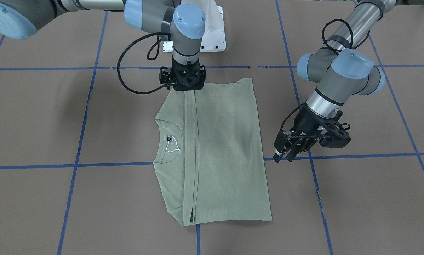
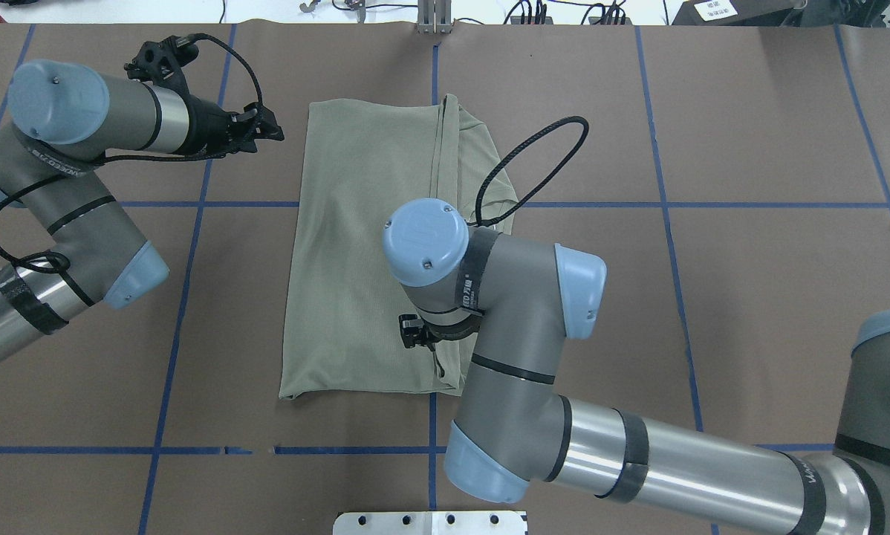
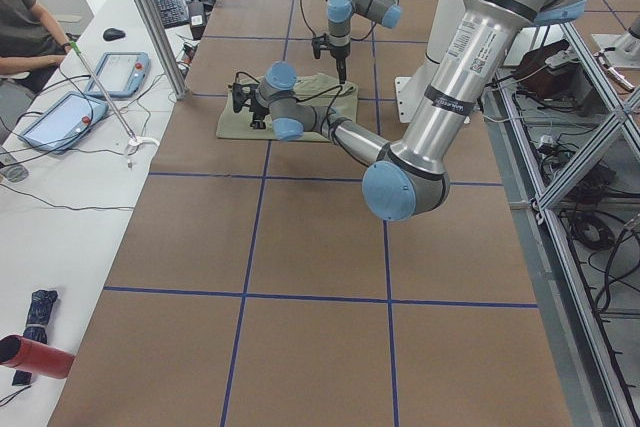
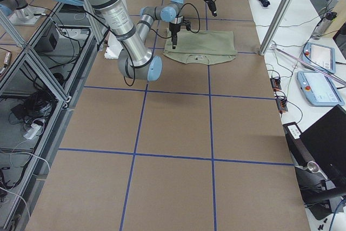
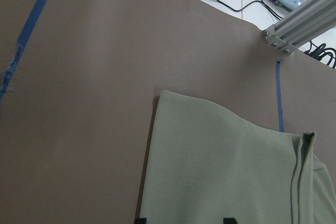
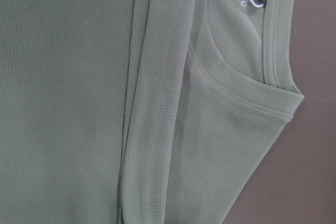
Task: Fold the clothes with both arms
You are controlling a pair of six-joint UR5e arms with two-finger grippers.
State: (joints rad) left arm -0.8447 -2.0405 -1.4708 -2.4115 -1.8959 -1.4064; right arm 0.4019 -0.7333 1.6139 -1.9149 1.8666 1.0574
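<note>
The sage-green shirt (image 1: 226, 148) lies flat on the brown table, folded into a long rectangle (image 2: 356, 245). Its round neck with black label (image 1: 169, 138) and white loop string (image 1: 172, 147) points to my right. My right gripper (image 1: 187, 80) points straight down over the shirt's near edge, at the folded seam. Its fingers are hidden under the wrist (image 2: 426, 327), and the right wrist view shows only flat cloth (image 6: 68, 77) and collar (image 6: 252, 87). My left gripper (image 1: 285, 156) hovers off the shirt's left side, open and empty. It also shows in the overhead view (image 2: 267, 130).
Blue tape lines (image 1: 74, 165) grid the brown table. The white pedestal base (image 1: 213, 33) stands on the near side of the shirt. An aluminium post (image 2: 434, 16) stands at the far edge. An operator (image 3: 30, 27) and tablets (image 3: 120, 72) are at a side table.
</note>
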